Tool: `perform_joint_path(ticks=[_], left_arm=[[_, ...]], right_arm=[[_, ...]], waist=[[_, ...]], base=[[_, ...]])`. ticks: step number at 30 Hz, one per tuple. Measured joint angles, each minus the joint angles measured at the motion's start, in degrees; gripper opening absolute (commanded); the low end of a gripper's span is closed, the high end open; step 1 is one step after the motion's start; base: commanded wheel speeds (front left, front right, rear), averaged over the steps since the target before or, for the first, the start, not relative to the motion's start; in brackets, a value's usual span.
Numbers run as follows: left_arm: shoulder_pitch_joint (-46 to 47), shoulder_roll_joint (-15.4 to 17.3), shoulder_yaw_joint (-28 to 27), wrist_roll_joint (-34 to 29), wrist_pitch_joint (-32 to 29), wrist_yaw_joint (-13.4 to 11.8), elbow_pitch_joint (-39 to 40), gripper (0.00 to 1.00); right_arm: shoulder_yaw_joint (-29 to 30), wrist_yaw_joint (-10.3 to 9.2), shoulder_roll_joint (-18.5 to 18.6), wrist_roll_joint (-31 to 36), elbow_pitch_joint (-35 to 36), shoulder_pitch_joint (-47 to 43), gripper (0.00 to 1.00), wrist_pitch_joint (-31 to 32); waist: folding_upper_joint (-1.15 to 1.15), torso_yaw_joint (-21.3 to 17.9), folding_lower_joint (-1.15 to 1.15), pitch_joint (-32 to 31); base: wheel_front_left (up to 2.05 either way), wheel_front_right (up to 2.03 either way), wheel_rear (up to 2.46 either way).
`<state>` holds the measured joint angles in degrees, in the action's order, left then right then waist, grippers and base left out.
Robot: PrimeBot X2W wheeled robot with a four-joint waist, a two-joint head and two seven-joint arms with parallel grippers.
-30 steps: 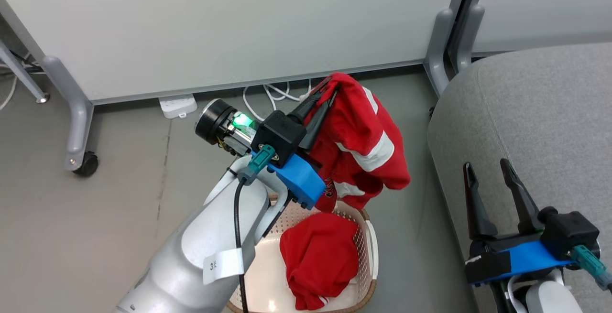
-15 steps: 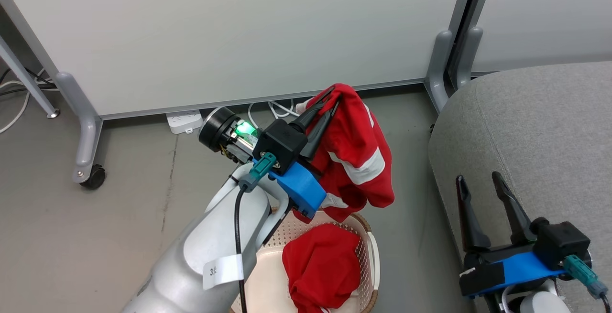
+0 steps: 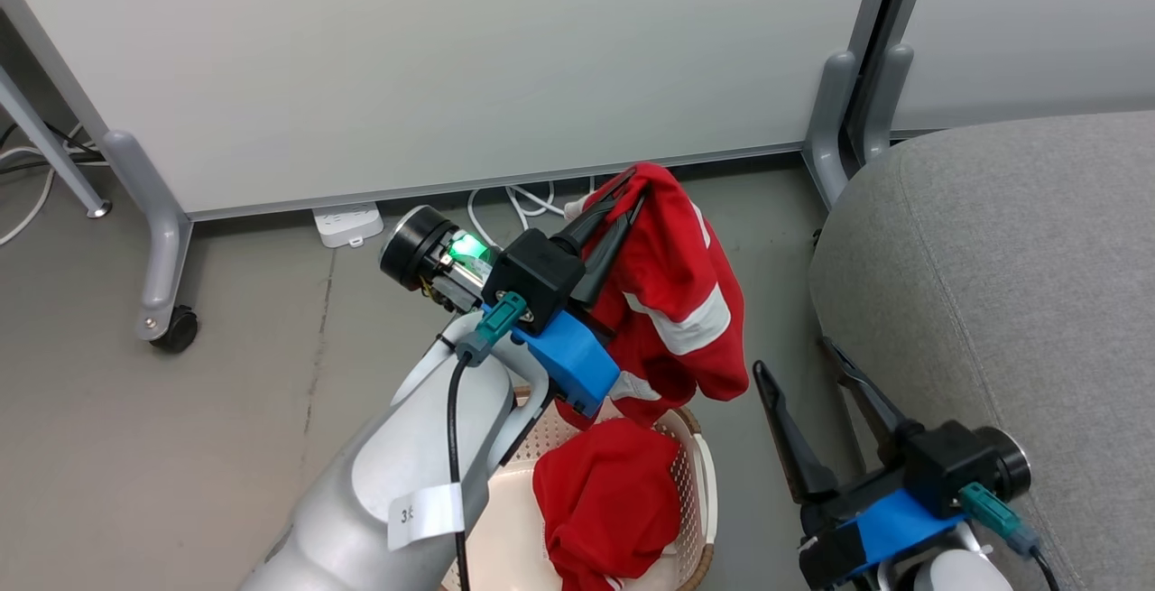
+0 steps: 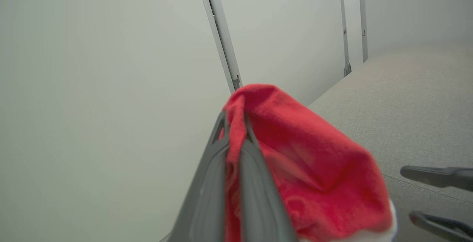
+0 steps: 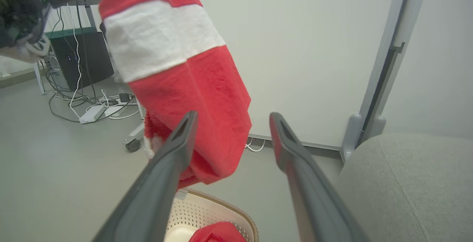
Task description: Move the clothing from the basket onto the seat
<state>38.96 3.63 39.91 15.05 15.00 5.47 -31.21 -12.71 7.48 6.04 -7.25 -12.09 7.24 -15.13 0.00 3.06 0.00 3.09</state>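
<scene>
The right gripper (image 3: 794, 356) is swinging in from over the seat (image 3: 1011, 266) toward the lifted garment (image 3: 677, 293). Its jaws are standing wide and reaching into the gap between the seat and the basket (image 3: 702, 483) — in its wrist view the hanging red cloth is sitting just beyond one finger. The left gripper (image 3: 634, 185) is keeping its jaws clamped on the top fold of that garment, holding it up with its hem just above the basket's rim and not yet over the seat. This is looking like a hand-over or a two-handed carry being prepared, so the first transfer is only partway along. Counting: two red garments — one hanging in the air and a second garment (image 3: 605, 492) lying crumpled in the basket; one basket, one seat, two grippers.
</scene>
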Motion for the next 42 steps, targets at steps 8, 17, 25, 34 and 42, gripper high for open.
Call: perform_joint_path(ticks=[8,17,25,34,42], left_arm=[[0.1,-0.4,0.5,-0.2,0.0,0.4,0.0,0.0],[0.7,-0.6,1.7,0.0,0.0,0.6,0.3,0.0],[1.1,-0.7,3.0,0.7,0.0,0.4,1.1,0.0],[1.3,-0.7,3.9,1.9,0.0,-0.1,1.2,0.0],[1.9,-0.7,4.3,2.2,0.0,-0.4,1.2,0.0]], right_arm=[[-6.1,0.0,2.5,0.7,-2.3,4.2,1.0,0.0],[-10.6,0.0,3.6,1.2,-5.3,9.6,1.0,0.0],[-11.6,0.0,2.4,2.8,-8.4,13.9,1.0,0.0],[-11.3,0.0,-0.3,4.2,-11.0,16.4,0.0,0.0],[-10.9,0.01,-0.6,4.2,-10.9,16.8,0.0,0.0]], waist=[[0.0,0.6,0.0,0.4],[0.0,1.5,0.0,1.5],[0.0,1.8,0.0,2.4],[0.0,1.8,0.0,2.4],[0.0,1.8,0.0,2.4]], base=[[0.0,0.0,0.0],[0.0,0.0,0.0],[0.0,0.0,0.0],[0.0,0.0,0.0],[0.0,0.0,0.0]])
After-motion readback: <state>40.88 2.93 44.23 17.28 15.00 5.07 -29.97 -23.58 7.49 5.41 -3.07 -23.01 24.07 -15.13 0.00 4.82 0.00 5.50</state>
